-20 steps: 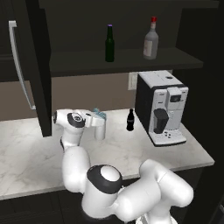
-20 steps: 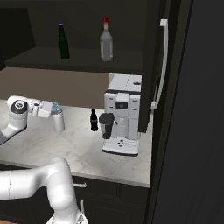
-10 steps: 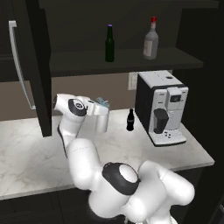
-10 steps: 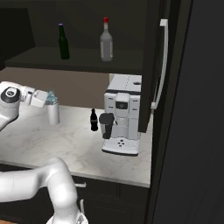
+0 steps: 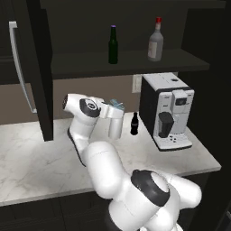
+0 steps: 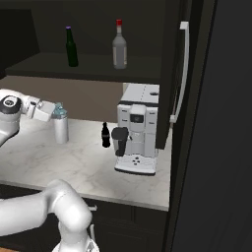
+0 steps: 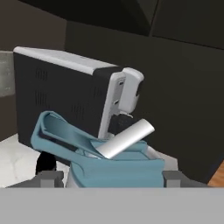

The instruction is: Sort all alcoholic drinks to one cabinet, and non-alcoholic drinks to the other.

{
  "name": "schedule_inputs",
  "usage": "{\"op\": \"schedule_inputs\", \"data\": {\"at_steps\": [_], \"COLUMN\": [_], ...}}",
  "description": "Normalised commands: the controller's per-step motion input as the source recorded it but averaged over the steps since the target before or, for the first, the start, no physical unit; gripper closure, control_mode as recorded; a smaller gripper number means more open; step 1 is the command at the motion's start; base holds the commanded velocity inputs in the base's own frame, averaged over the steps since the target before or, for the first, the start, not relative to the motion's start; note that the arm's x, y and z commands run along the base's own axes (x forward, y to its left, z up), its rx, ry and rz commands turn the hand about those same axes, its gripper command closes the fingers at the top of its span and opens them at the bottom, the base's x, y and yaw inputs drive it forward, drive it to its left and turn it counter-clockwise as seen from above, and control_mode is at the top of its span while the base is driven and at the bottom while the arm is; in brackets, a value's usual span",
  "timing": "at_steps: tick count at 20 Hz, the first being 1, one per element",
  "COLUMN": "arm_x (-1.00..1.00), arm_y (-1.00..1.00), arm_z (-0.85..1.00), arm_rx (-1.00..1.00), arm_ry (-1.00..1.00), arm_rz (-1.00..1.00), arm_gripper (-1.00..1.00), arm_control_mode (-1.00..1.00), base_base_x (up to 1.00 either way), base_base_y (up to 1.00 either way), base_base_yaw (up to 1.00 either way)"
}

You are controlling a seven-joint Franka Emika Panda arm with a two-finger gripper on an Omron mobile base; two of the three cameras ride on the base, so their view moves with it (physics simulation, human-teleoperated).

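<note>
Flask (image 5: 115, 125): white, blue spout lid, mid-frame in the left base view; held in my gripper, lifted clear of the counter (image 5: 31, 158).
Gripper (image 5: 113, 109): my jaws stand wide either side of the lid; in the hand view each tip (image 7: 48, 178) flanks it, holding it.
Why here: I judge I came in level at the top because the body is broad.
Cola bottle (image 5: 134, 123): just right of the flask, beside the coffee machine (image 5: 167, 110).
Shelf, top of frame: beer bottle (image 5: 113, 45) and liquor bottle (image 5: 155, 40) together, so alcohol looks sorted.
Next: the soft drinks belong in the other cabinet.
</note>
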Motion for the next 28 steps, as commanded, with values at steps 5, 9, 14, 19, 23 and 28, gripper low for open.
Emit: {"op": "schedule_inputs", "data": {"at_steps": [5,9,14,19,23,28], "arm_x": [-0.7,-0.61,-0.56,-0.51,-0.39,-0.3], "arm_y": [-0.45,-0.33,-0.23,-0.2,-0.13,-0.08], "arm_z": [0.27,0.53,0.65,0.54,0.52,0.57], "arm_rx": [0.0,0.0,0.03,0.05,0.07,0.09], "arm_ry": [0.0,0.0,0.05,0.11,0.11,0.12], "arm_rz": [0.01,0.05,0.1,0.17,0.23,0.27], "arm_gripper": [1.0,1.0,1.0,1.0,1.0,1.0], "arm_control_mode": [-1.0,-1.0,-1.0,-1.0,-1.0,-1.0], "base_base_x": [0.0,0.0,0.0,0.0,0.0,0.0], "base_base_y": [0.0,0.0,0.0,0.0,0.0,0.0], "base_base_yaw": [0.0,0.0,0.0,0.0,0.0,0.0]}}
